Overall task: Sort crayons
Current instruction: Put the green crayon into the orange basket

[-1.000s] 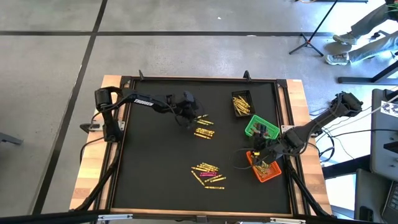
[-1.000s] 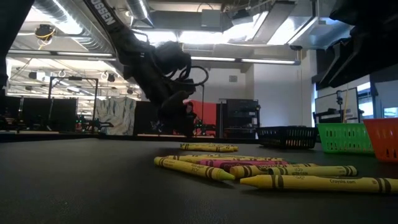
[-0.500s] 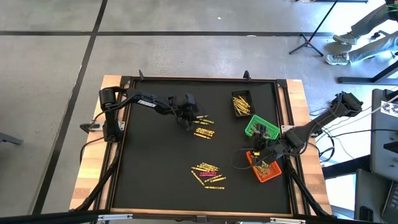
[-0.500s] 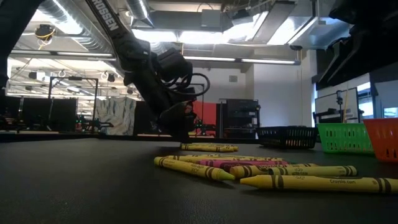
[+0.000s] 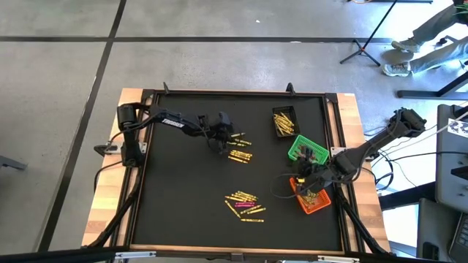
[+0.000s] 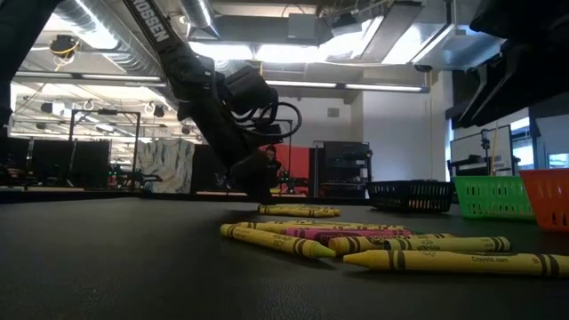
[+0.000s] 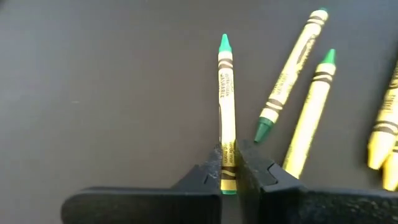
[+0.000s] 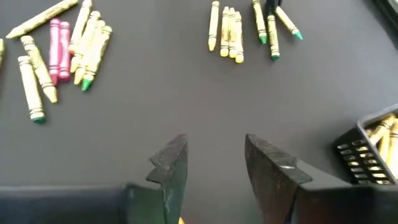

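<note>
Left gripper fingers pinch the flat end of a green-tipped crayon, tip pointing away.

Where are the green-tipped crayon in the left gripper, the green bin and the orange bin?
green-tipped crayon [image 7: 226, 93]: left wrist view, mid-wrapper.
left gripper [image 7: 228, 167]: left wrist view, between fingertips.
green bin [image 5: 295, 147]: high view, rim.
orange bin [image 5: 322, 204]: high view, rim.

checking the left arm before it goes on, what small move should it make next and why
Probably a short straight lift. In the left wrist view the left gripper is shut on a green-tipped crayon near its flat end, and that crayon lies flat on the black mat with two more crayons close beside it.
</note>
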Tool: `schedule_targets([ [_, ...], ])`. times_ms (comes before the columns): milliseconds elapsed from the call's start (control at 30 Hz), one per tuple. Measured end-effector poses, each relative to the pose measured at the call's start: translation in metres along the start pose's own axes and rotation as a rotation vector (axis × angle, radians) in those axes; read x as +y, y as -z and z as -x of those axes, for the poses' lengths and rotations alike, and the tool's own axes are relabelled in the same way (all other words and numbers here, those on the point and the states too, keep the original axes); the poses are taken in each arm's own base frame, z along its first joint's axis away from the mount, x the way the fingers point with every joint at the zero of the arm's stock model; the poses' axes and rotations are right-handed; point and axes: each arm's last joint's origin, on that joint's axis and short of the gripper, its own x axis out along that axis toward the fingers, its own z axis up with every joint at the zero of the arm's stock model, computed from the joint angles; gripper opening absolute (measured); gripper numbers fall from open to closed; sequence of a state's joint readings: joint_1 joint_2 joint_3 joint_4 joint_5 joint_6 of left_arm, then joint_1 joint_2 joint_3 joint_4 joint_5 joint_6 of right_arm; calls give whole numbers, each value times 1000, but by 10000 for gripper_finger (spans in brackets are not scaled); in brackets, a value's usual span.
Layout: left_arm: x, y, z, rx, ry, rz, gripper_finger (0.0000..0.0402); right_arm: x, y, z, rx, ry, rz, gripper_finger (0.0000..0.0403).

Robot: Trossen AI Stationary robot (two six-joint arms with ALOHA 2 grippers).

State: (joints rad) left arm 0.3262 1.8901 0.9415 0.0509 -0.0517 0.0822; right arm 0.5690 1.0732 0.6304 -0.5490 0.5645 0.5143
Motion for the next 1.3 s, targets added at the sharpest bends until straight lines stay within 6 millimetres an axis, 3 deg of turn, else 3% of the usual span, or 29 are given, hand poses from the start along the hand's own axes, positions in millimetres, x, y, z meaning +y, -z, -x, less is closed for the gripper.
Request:
schedule_targets([
  [267, -27, -16, 18, -97, -152, -84, 4, -1, -1, -1, -26, 48, -23, 210],
  [600, -75, -36, 32, -423, -67, -202, 2, -10, 5, -9, -93, 208, 8, 208],
  [767, -91, -43, 38, -629, 76, -279, 2, -20, 2, -16, -60, 233, 18, 203],
  [933, -96, -47, 33, -764, 170, -286, 2, -28, -9, -24, -59, 170, 67, 202],
  [1067, -100, -41, 18, -821, 227, -259, 1, -35, -14, -33, -122, 132, 74, 202],
  [1300, -106, -34, 5, -890, 261, -268, 1, -50, -3, -54, -265, 41, 48, 202],
])
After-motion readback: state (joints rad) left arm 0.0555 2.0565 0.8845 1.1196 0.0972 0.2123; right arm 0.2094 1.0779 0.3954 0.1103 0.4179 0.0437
